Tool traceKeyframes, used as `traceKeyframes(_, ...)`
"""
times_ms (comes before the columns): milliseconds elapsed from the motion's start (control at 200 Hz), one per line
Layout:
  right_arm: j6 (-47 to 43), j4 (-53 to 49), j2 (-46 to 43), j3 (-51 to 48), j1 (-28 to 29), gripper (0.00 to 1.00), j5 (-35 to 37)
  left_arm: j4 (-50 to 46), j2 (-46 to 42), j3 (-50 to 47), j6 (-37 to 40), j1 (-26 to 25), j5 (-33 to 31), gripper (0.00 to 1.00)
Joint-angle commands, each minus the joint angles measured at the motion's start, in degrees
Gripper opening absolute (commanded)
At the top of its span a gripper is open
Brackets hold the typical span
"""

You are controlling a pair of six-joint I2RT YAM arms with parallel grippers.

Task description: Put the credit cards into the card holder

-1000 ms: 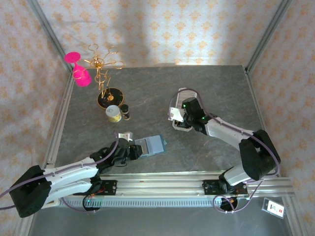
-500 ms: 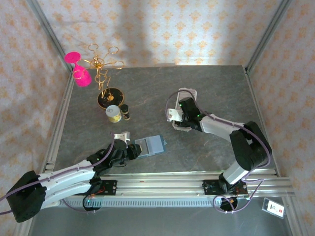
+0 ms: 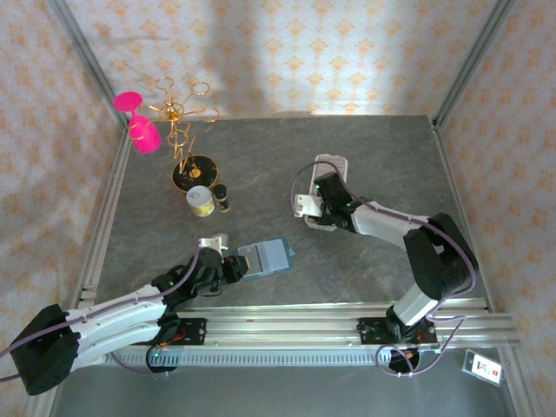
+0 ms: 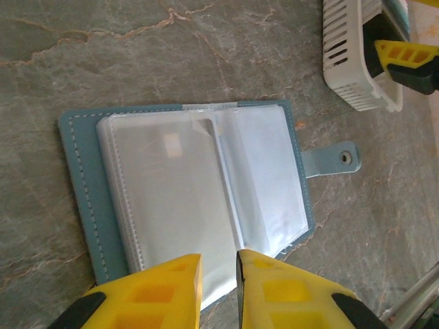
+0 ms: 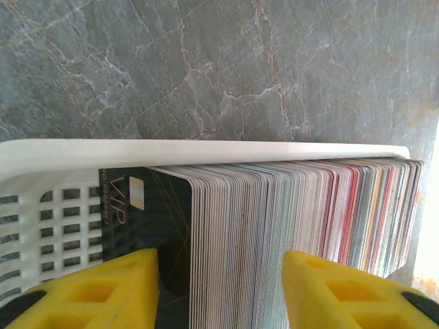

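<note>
Lying open and flat on the table [image 4: 171,48], the card holder [image 4: 178,199] has its clear sleeves facing up, its spine running away from the left gripper [image 4: 219,281] and its clasp tab [image 4: 341,158] pointing right. That gripper's jaws are almost closed, holding nothing, just above the sleeves' near edge. The credit cards [image 5: 288,219] stand on edge in a row along the white tray [image 5: 206,149], and the right gripper [image 5: 219,291] straddles them with jaws spread wide, clamping nothing.
</note>
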Motion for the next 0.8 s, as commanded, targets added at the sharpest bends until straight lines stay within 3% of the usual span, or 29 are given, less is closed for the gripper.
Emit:
traceKeyframes(0, -0.30, 0.47, -2.33, 0.64, -0.48, 0.46, 3.84, -0.41, -0.55, -0.82, -0.31, -0.38, -1.14, 0.21)
traceKeyframes(350, -0.15, -0.35, -3.65, 0.66, -0.48, 0.36, 3.48, 0.31, -0.20, -1.37, -0.71, -0.40, -0.90, 0.20)
traceKeyframes(796, 1.04, -0.97, -6.60, 0.59, -0.48, 0.31, 1.74, -0.08, -0.77, -0.98, -0.28, -0.34, -1.01, 0.20)
